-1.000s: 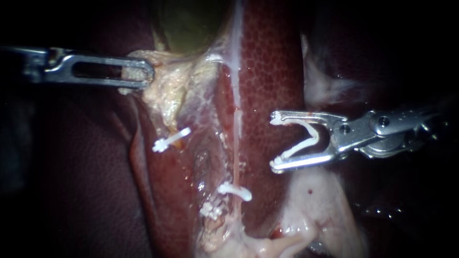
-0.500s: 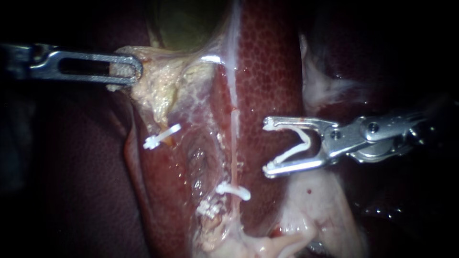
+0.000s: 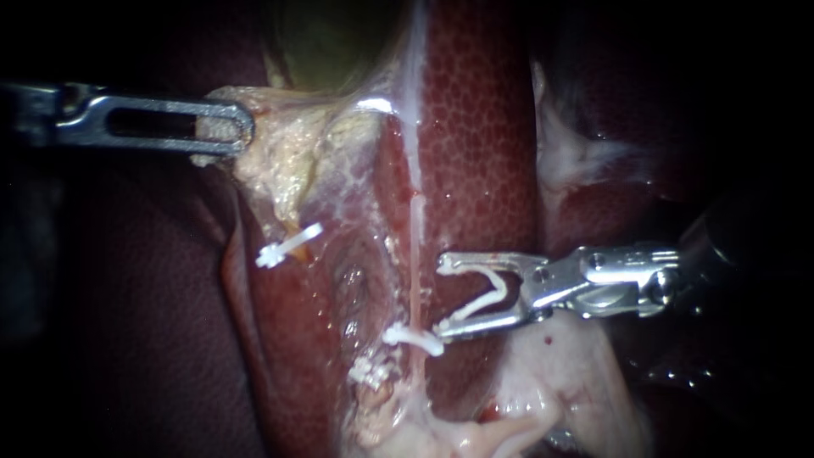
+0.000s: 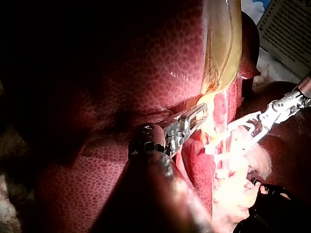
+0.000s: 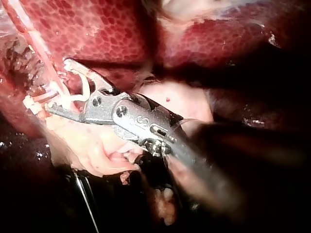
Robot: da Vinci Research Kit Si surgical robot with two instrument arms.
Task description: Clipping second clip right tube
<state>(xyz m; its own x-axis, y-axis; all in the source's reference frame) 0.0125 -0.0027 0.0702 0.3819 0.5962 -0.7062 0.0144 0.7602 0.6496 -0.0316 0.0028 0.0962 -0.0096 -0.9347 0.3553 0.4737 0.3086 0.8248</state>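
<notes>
Our right instrument (image 3: 442, 295) has moved in toward the right tube (image 3: 415, 246). Its jaws stand wide, holding the open clip (image 3: 490, 293), tips just beside the tube above the first clip (image 3: 414, 337), not yet around it. Our left instrument (image 3: 237, 129) keeps its jaws gripping the gallbladder (image 3: 280, 148).

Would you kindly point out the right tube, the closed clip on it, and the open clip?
right tube (image 3: 416, 254), endoscope view, its bare middle stretch.
closed clip (image 3: 415, 338), endoscope view, middle of its band.
open clip (image 3: 504, 288), endoscope view, its bend.
</notes>
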